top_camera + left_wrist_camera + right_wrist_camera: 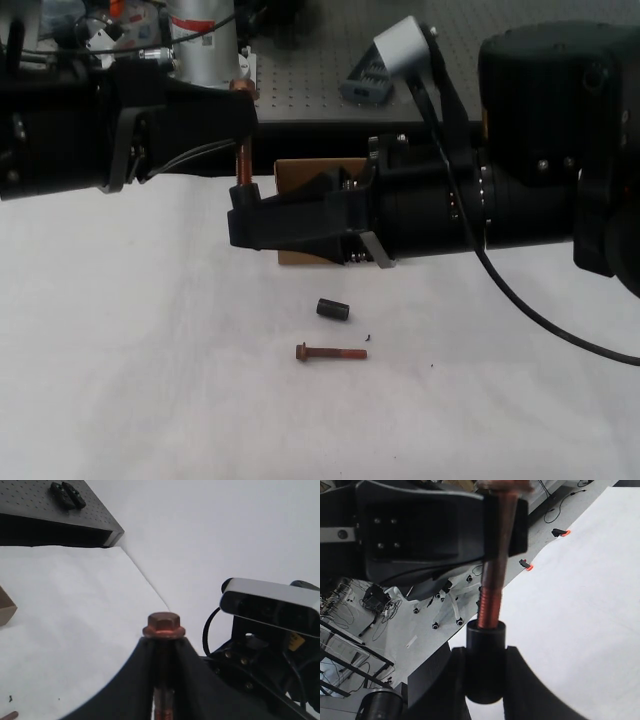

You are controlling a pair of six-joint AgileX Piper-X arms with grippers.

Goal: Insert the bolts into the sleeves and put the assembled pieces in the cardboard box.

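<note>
Left gripper (164, 644) clamped on copper bolt (163, 626), just under head. Right gripper (485, 672) closed around black sleeve (485, 640). Bolt upright, threaded end in sleeve mouth (depth hidden). Pair held above white sheet (150, 380), close to cardboard box (300, 175). Spare sleeve (333, 309) and spare bolt (331, 352) lie on sheet, near each other, not touching.
</note>
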